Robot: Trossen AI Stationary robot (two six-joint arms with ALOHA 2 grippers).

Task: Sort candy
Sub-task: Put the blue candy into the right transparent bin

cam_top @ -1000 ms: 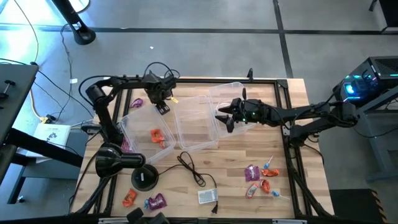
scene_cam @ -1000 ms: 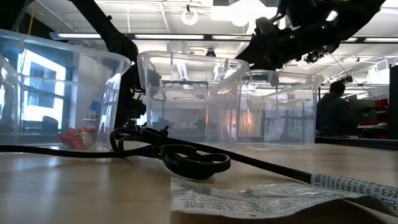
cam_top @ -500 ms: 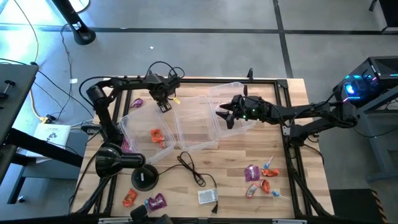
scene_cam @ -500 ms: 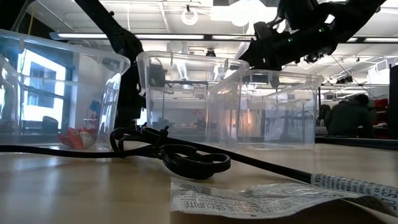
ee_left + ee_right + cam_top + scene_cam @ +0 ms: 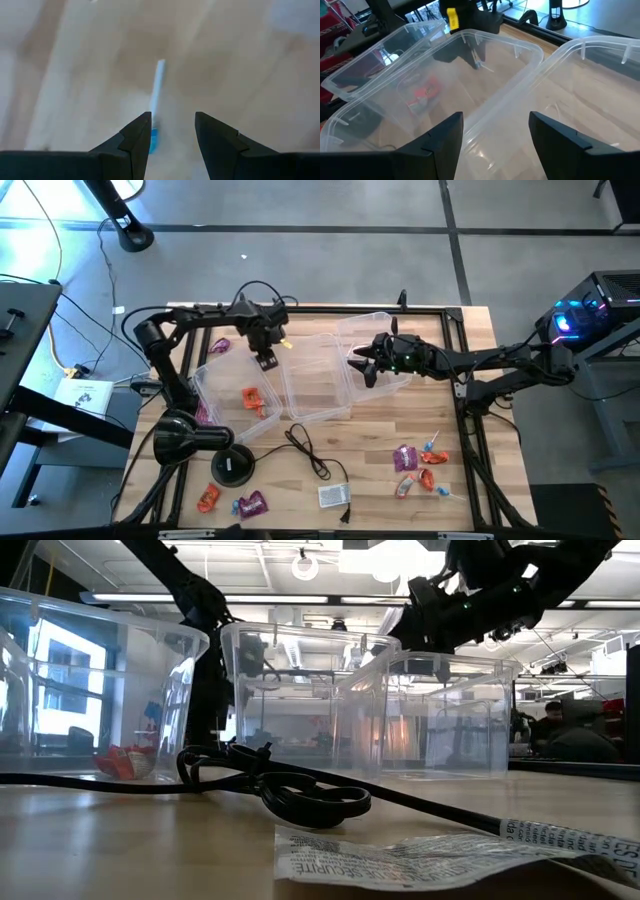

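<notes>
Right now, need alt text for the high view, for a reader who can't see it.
Seen from above, three clear plastic bins sit in a row on a wooden table; the left pincer hangs between the left and middle bins, the open right pincer at the right bin. Shiny wrapped candies lie near the front edge.

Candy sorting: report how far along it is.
Done: one orange-red candy lies in the left bin. In hand: the left gripper hangs open over a light-blue candy, not gripping it. The right gripper is open and empty above the bins. Left: a cluster at the table's right, loose pieces front left, and a purple piece.
</notes>
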